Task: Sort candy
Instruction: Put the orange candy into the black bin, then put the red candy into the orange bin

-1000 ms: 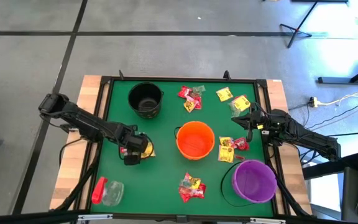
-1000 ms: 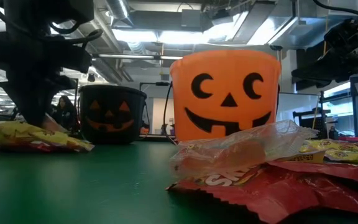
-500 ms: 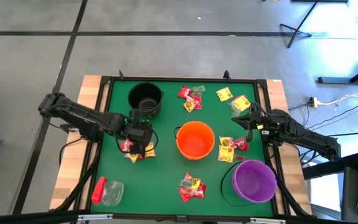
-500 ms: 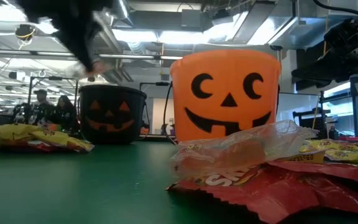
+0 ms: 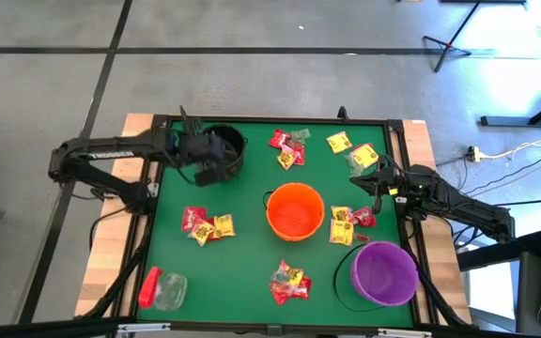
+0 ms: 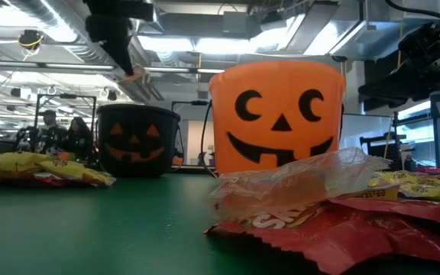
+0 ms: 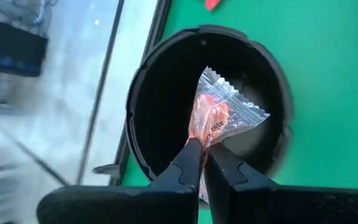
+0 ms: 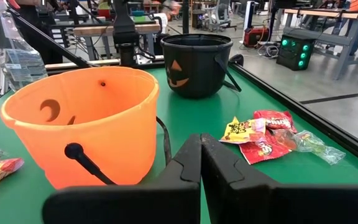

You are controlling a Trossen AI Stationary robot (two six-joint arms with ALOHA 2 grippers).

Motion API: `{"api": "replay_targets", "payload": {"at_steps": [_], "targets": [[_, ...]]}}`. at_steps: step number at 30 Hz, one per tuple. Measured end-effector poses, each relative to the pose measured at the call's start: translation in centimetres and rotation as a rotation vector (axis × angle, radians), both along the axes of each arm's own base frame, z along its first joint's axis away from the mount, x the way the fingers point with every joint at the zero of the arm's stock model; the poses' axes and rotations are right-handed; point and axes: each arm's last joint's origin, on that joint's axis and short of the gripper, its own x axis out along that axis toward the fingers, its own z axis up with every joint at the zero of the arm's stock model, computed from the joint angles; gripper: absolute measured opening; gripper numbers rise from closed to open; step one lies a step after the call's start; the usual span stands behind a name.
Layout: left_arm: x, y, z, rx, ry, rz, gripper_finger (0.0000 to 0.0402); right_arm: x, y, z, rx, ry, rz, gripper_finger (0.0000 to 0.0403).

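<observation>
- A clear jar [image 5: 162,290] with a red cap lies on its side at the table's near left corner, on the green mat [image 5: 252,272].
- The left arm, with white lettering along its dark link that reads "TROSSEN", reaches over the black bucket [image 5: 221,150]. The left gripper [image 7: 204,158] is clenched on a single candy packet [image 7: 219,118], a crinkly clear wrapper with zigzag-cut edges and an orange-pink piece inside; the print on it cannot be read. The packet hangs right above the bucket's round mouth.
- The black bucket is smooth plastic with a jack-o'-lantern face, seen in the low view.
- A small heap of red and yellow candy [image 5: 205,225] lies on the mat left of the orange bucket [image 5: 295,210].
- The orange bucket is glossy plastic with a black pumpkin face and a thin black handle, standing mid-table.
- More candy [image 5: 289,147] lies beyond it, and another pile [image 5: 290,281] just before it. In the low view a red wrapper [image 6: 334,229] shows part of white lettering, beginning "S".
- Yellow packets [image 5: 353,150] lie near the far right; red and yellow ones [image 5: 350,222] lie between the orange and purple buckets.
- The purple bucket [image 5: 384,273] stands near right.
- The right gripper [image 8: 199,163] waits above the right edge, fingers pressed together, holding nothing.
</observation>
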Motion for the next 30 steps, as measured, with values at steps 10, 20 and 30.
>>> {"api": "replay_targets", "payload": {"at_steps": [10,20,30], "targets": [[-0.2,4.8,-1.6,-0.136,-0.231,-0.028,0.0,0.0,0.0,0.0,0.0,0.0,0.0,0.0001],[-0.5,5.7,-1.6,-0.153,-0.27,0.0,0.0032,0.0,0.0,0.0,0.0,0.0,0.0,0.0001],[-0.4,5.2,-1.1,-0.13,-0.256,0.001,0.0126,0.0,0.0,0.0,0.0,0.001,0.001,0.0001]]}}
